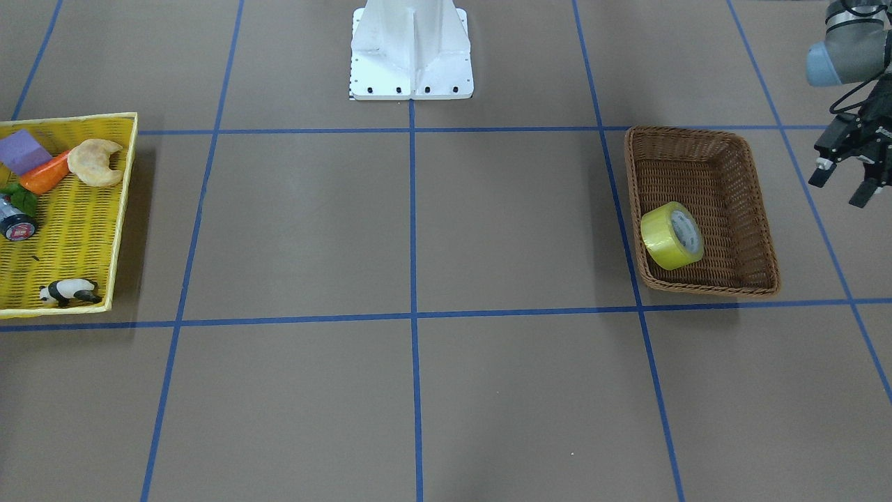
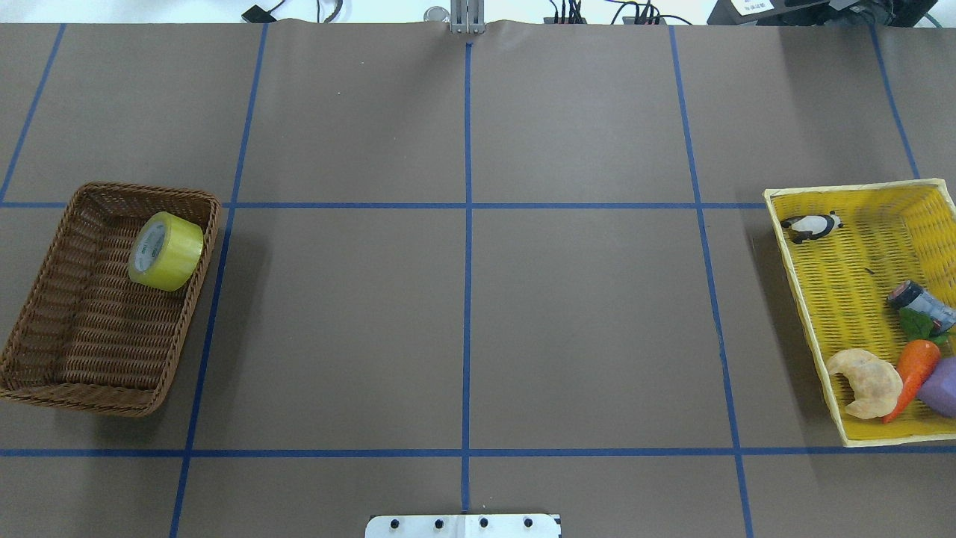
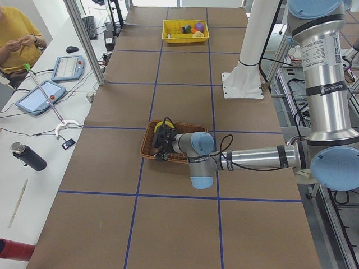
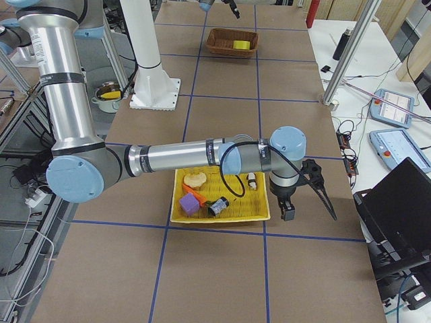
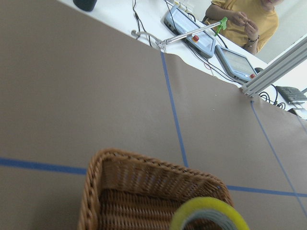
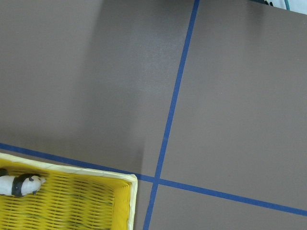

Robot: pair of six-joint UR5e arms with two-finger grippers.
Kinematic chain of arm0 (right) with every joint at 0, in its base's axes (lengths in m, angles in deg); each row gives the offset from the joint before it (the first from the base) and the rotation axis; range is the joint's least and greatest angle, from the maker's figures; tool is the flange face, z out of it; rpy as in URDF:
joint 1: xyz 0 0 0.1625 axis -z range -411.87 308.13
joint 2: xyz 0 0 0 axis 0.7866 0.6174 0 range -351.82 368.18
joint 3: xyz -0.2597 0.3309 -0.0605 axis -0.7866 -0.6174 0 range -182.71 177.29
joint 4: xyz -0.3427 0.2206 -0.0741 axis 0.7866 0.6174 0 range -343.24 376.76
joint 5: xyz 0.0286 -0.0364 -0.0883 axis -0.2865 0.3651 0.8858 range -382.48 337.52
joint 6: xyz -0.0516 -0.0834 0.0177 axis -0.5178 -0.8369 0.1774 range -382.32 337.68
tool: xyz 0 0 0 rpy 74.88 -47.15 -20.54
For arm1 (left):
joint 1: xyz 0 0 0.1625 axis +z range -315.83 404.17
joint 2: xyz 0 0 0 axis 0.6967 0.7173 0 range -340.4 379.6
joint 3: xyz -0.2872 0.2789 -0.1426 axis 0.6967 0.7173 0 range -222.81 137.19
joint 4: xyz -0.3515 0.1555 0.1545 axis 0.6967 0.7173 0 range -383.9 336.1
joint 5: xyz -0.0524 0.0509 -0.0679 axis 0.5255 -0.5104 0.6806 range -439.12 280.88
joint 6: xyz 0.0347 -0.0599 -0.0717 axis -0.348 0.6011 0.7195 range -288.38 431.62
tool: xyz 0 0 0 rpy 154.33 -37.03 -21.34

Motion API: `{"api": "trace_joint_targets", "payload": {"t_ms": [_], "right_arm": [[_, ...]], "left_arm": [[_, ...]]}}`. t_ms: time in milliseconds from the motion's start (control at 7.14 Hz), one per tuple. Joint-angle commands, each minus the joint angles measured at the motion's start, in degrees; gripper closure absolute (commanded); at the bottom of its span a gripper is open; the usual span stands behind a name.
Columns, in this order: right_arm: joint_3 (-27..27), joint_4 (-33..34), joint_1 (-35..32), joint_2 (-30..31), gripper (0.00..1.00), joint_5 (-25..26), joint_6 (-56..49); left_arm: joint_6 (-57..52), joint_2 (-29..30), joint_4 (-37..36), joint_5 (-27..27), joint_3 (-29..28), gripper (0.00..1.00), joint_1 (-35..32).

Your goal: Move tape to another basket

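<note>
We start at the left of the overhead view, where the tape (image 2: 166, 250) lies inside the basket (image 2: 89, 344). It sits in the far corner on the side nearer the worktop's (image 2: 582, 321) middle, tipped against the wicker wall. Its grey-white core carries grey print, too small for us to read.

The left arm (image 3: 255, 158) reaches low and nearly level over the worktop from the robot's side, with its wrist bent toward the basket. A band of lettering on its upright section is also too small to read. The left hand (image 1: 844, 183) hovers just off the basket's outer side, away from the centre. Its two fingers are spread apart and hold nothing. We see it clear of the tape, which rests by the opposite wall. The left wrist view looks across the basket, with the roll's rim at the lower edge.

Far to the right is the yellow tray (image 2: 844, 299). It holds a toy panda (image 2: 812, 225), a small can (image 2: 920, 300) with a label we cannot read, a croissant (image 2: 866, 382), a carrot (image 2: 913, 373) and a purple block (image 2: 942, 387).

The right arm (image 4: 182, 156) stretches level over the tray. The right hand (image 4: 308, 202) points down just beyond the tray's edge, well apart from the tape. It is spread open.
</note>
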Motion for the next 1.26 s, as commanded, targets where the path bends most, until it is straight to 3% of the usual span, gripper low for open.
{"api": "trace_joint_targets", "payload": {"t_ms": [0,420,700,840,980,1120], "right_arm": [[-0.2,0.1,-1.3,2.1,0.00,0.5,-1.8],[-2.1,0.0,-1.2,3.7,0.00,0.7,-1.0],[-3.8,0.1,-0.1,3.8,0.00,1.1,-1.1],[-4.0,0.1,0.8,4.5,0.00,1.2,-1.1],[-4.0,0.1,1.1,4.6,0.00,1.2,-1.1],[-4.0,0.1,1.5,4.7,0.00,1.2,-1.1]], "left_arm": [[-22.8,-0.1,-25.0,2.4,10.2,0.02,-5.7],[-48.3,2.0,-53.1,13.8,10.6,0.02,-16.7],[-57.3,1.7,-66.9,14.5,10.0,0.02,-18.7],[-57.3,3.4,-81.1,14.4,10.0,0.02,-18.6],[-57.8,4.9,-88.3,14.6,11.0,0.02,-18.7],[-57.8,4.0,-86.8,14.7,11.4,0.02,-18.9]]}}
